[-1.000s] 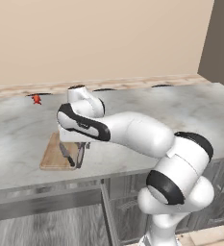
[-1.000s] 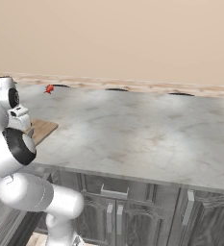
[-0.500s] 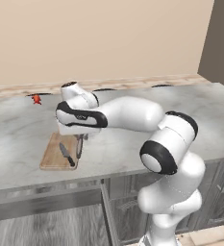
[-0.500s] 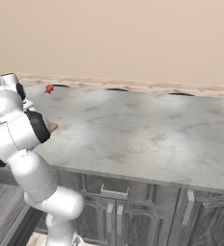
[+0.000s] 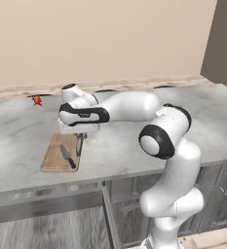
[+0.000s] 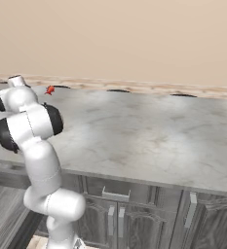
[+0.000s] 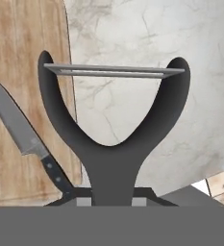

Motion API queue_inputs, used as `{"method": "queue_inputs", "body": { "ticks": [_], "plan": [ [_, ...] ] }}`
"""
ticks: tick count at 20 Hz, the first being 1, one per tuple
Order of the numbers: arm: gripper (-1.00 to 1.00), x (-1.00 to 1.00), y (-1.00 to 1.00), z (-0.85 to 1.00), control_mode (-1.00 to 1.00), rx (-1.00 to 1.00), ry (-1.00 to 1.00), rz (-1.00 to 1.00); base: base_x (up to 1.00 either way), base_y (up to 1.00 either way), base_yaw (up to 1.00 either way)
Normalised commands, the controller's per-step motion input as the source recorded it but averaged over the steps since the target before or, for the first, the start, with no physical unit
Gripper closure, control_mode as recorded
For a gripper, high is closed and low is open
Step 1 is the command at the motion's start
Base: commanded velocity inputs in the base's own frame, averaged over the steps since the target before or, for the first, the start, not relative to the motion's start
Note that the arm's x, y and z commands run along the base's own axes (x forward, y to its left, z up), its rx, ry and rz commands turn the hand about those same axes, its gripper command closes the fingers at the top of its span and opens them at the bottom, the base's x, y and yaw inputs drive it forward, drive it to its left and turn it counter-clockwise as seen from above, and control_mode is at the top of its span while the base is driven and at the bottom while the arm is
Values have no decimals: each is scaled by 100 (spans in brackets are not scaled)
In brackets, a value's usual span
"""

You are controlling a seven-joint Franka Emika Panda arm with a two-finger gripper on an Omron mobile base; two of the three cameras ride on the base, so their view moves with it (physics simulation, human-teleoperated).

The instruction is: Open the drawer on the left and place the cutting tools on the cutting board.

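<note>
The light-brown cutting board (image 5: 54,154) lies on the marble counter, with the black-handled knife (image 5: 67,156) resting on it. My gripper (image 5: 79,139) hangs just over the board's right edge, shut on a dark Y-shaped cutting tool (image 5: 79,147) with a thin metal blade across its prongs. In the hand view my gripper (image 7: 112,196) clamps the tool's stem (image 7: 111,158); its prongs reach over the bare counter beside the board (image 7: 27,62), and the knife (image 7: 22,132) lies to the left. The drawer (image 5: 37,206) shows below the counter's front edge, apparently pulled out.
A tiny red object (image 5: 37,100) (image 6: 49,90) sits at the back of the counter near the wall. Grey cabinet doors with bar handles (image 6: 190,210) run below the counter. The wide marble top (image 6: 149,131) stretches to the right.
The hand has stayed over the board's right edge with the tool in its grip. The arm's elbow has swung up and to the right; the knife has not moved.
</note>
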Motion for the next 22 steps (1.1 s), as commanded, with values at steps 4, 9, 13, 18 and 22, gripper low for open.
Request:
{"method": "queue_inputs", "body": {
  "ticks": [4,9,13,18,22],
  "plan": [
    [100,14,19,-28,-100,1,-1,0,0,0,0],
    [100,17,32,-26,-100,1,0,0,0,0,0],
    [100,38,21,-18,-100,2,0,0,0,0,0],
    [100,34,5,-14,-100,3,0,0,0,0,0],
    [100,32,6,-21,-100,4,0,0,0,0,0]
  ]
}}
